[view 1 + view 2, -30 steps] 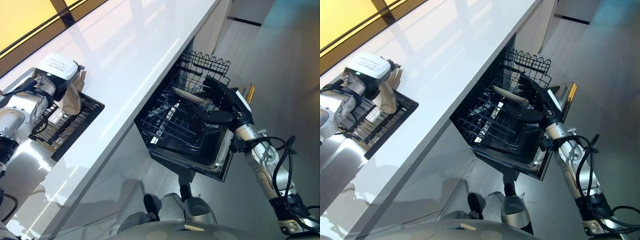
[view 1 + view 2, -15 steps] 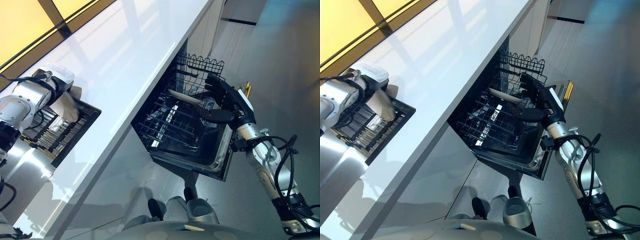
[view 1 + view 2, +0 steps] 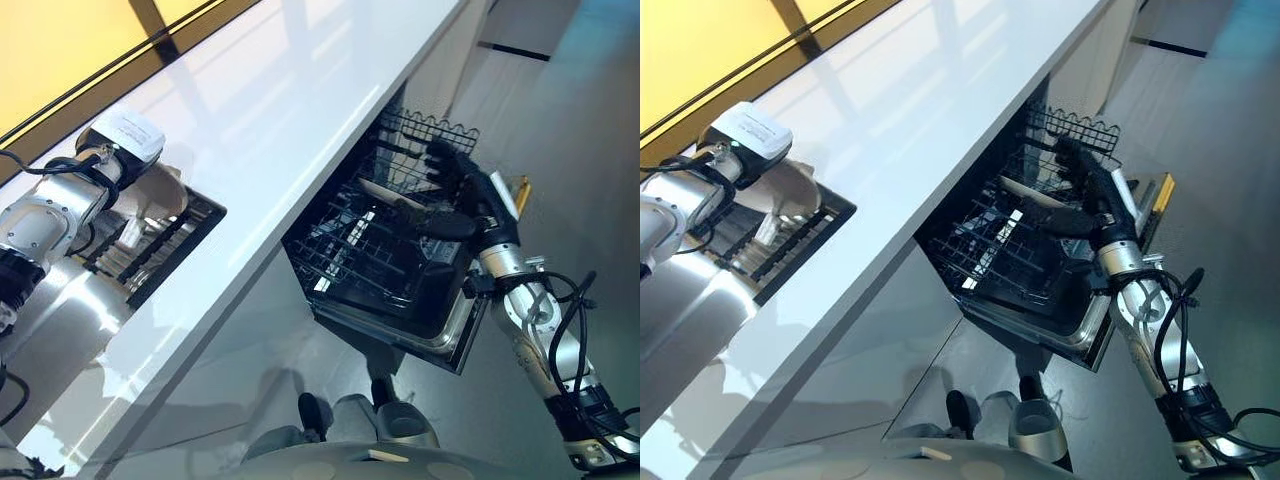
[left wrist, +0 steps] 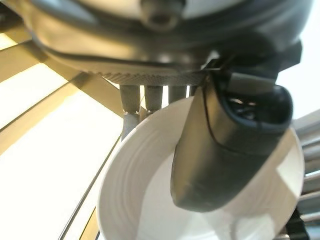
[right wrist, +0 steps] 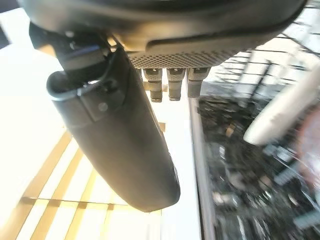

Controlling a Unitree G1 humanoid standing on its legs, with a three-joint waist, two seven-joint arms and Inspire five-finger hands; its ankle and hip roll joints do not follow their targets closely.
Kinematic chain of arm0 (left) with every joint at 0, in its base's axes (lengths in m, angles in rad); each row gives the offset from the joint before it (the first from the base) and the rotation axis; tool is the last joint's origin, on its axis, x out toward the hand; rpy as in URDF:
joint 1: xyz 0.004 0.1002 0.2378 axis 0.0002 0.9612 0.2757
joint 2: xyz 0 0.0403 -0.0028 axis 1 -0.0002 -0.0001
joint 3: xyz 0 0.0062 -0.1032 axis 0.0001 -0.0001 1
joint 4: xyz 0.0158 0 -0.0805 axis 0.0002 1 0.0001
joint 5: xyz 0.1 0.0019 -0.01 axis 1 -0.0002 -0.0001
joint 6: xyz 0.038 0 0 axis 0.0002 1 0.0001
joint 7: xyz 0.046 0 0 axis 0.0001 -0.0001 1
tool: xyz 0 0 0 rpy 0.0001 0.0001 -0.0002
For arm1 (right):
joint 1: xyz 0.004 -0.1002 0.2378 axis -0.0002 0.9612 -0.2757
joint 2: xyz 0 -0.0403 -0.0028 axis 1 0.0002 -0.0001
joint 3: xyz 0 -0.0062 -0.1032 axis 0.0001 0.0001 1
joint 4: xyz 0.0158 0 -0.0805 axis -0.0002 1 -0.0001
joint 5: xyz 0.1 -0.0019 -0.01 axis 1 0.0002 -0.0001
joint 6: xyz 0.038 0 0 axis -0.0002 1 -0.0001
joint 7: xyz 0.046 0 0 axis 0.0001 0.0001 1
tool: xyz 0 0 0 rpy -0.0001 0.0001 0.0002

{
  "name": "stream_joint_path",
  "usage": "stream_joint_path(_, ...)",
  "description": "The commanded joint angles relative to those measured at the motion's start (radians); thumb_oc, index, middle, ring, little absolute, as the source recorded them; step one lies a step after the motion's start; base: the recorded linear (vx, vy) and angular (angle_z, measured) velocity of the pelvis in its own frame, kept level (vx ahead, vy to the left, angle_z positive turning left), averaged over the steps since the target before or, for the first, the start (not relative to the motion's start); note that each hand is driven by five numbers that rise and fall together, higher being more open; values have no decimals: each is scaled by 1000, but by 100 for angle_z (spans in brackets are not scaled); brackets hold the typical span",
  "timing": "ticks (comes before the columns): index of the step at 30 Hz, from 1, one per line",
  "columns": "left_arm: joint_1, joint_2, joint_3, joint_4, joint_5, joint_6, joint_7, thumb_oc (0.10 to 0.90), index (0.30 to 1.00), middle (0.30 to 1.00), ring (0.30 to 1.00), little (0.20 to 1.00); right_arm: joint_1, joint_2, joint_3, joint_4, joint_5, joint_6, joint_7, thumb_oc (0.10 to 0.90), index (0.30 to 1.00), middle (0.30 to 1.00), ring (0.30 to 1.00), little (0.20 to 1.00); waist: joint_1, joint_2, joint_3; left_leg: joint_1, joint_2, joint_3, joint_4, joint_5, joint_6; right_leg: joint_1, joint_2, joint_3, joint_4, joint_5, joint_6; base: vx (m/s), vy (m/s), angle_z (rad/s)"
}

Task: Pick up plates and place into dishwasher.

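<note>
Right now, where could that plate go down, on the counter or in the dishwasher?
The white counter is bare between the dark drying rack and its front edge. The dishwasher rack is open on its near side. It is crowded farther back, where a plate stands and the right robot hand hovers.

Left hand [image 4: 225, 145] fingers hidden behind the plate [image 4: 140, 200], plate's lower rim cut off by the frame, rack [image 5: 250, 190] interior blurred past the right hand [image 5: 120, 135]
</note>
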Motion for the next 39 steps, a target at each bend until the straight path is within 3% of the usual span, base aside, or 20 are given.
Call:
stream_joint_path(1, -28, 71, 209, -47, -151, 94, 188, 100, 300, 300, 300, 200, -126, -63, -92, -143, 8, -175, -6, 800, 900, 900, 900, 900, 4, 2, -115, 61, -79, -42, 4, -149, 43, -13, 56, -41, 64, -48, 46, -18, -91, 26)
stream_joint_path(9, 293, -8, 653, -281, -327, -50, 530, 100, 300, 300, 300, 200, -144, -33, -133, -199, 97, -189, 113, 800, 900, 900, 900, 900, 76, -37, -138, 57, -65, -87, 5, -138, 30, 19, 66, -98, 54, -74, 15, -22, -113, 25)
stream_joint_path(14, 405, -107, 790, -416, -350, -152, 613, 100, 300, 300, 300, 200, -179, -3, -85, -241, 138, -145, 193, 800, 900, 900, 900, 900, 100, -53, -145, 58, -59, -112, 5, -131, 20, 35, 69, -130, 55, -88, -1, -30, -95, 26)
stream_joint_path(21, 378, -183, 753, -506, -379, -225, 577, 100, 300, 300, 300, 200, -260, 26, 6, -245, 92, -110, 223, 800, 900, 900, 900, 900, 120, -65, -151, 58, -55, -140, 5, -124, 10, 53, 73, -154, 45, -93, -12, -24, -69, 18)
stream_joint_path(31, 291, -269, 595, -569, -376, -321, 468, 100, 300, 300, 300, 200, -372, 78, 131, -227, 75, -86, 238, 800, 900, 900, 900, 900, 130, -69, -146, 54, -49, -153, 10, -108, -2, 65, 83, -164, 30, -82, -23, -32, -44, 10)
stream_joint_path(39, 258, -308, 511, -576, -387, -372, 416, 100, 300, 300, 300, 200, -399, 96, 171, -209, 86, -78, 256, 800, 900, 900, 900, 900, 130, -70, -147, 51, -47, -156, 11, -105, -4, 71, 89, -158, 23, -82, -27, 0, 0, 0)
